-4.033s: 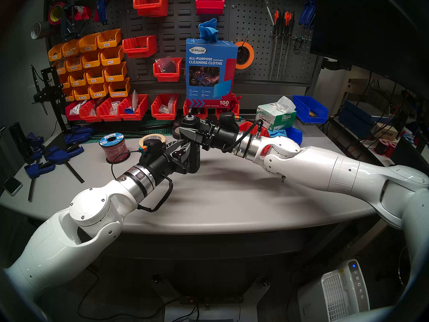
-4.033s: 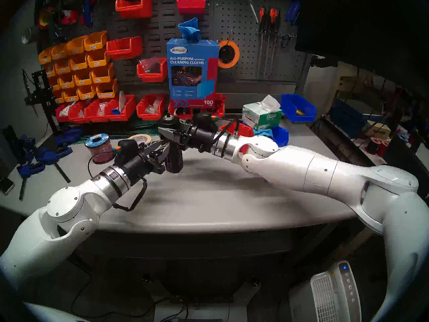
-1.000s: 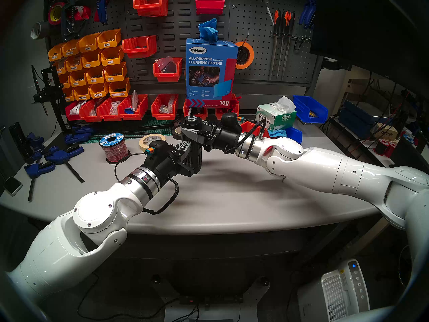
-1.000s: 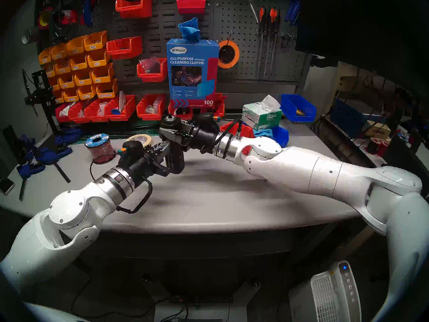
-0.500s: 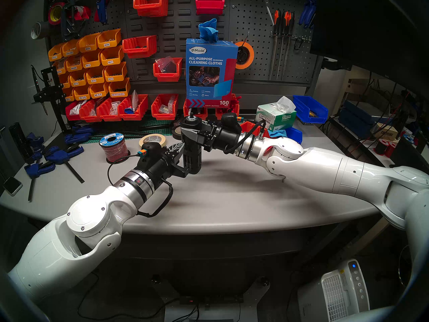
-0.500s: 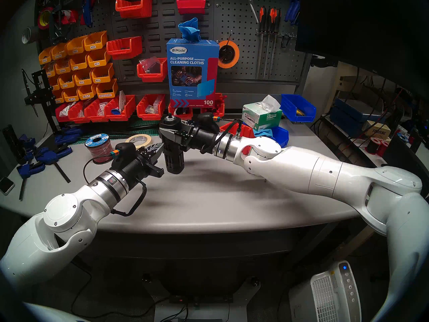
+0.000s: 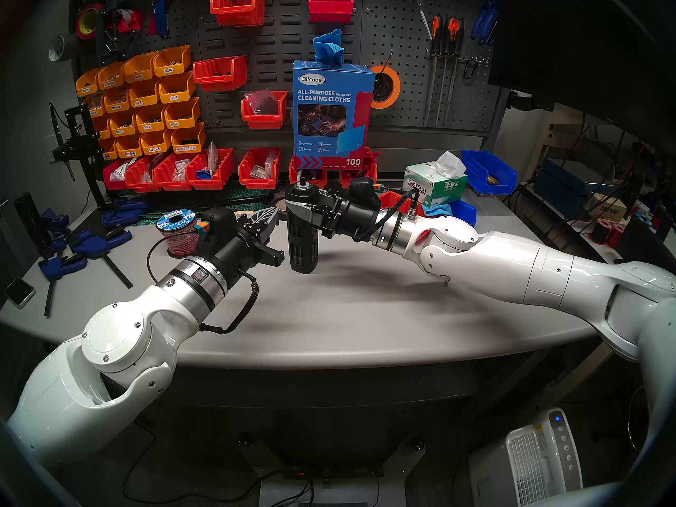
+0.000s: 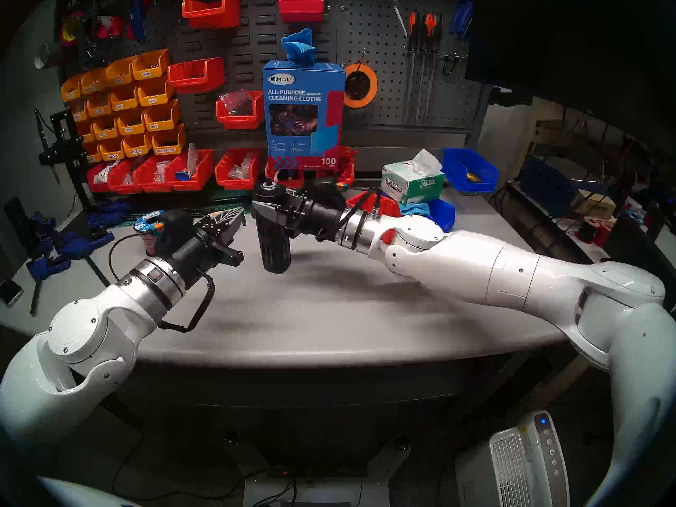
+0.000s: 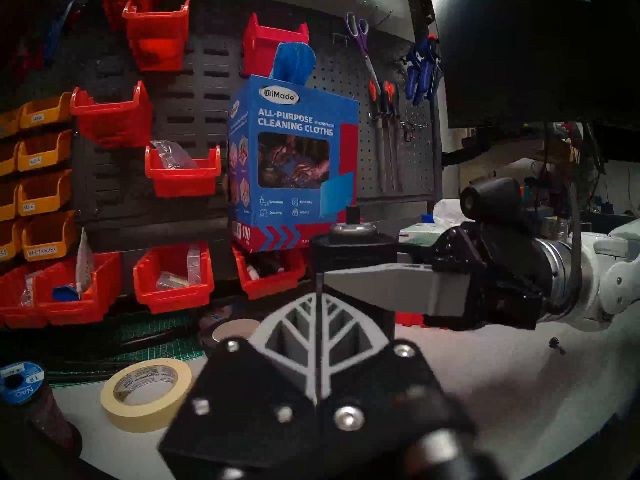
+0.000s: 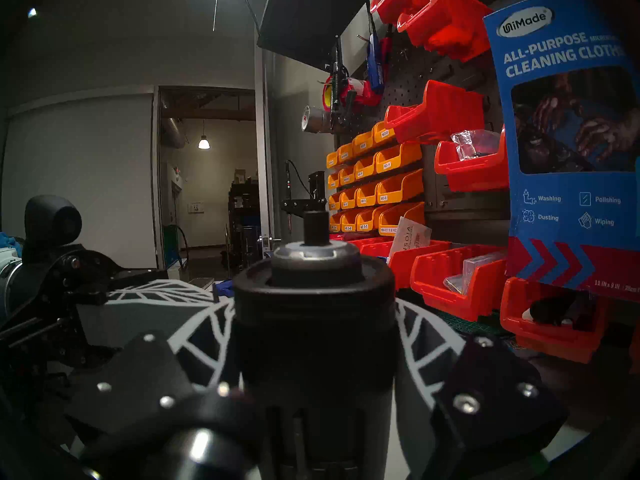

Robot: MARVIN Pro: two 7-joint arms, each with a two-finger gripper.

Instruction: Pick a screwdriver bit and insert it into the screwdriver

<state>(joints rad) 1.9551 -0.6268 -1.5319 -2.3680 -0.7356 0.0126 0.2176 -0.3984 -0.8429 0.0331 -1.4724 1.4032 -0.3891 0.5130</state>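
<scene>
The screwdriver, a tall black slotted cylinder, stands upright at the middle of the table, with a short black stub in its top socket. My right gripper is shut on its upper part, one finger on each side in the right wrist view. My left gripper is shut and empty, a short gap to the left of the screwdriver. In the left wrist view its fingers meet in a leaf shape in front of the screwdriver. No screwdriver bit shows in any view.
A masking tape roll and a wire spool lie behind and left of my left gripper. A small pin with a black knob lies under my right forearm. Red bins, a tissue box and blue clamps line the back and left.
My left gripper has pulled back to the left, away from the screwdriver's lower body, and has risen a little. My right gripper has kept its hold on the screwdriver and has not moved.
</scene>
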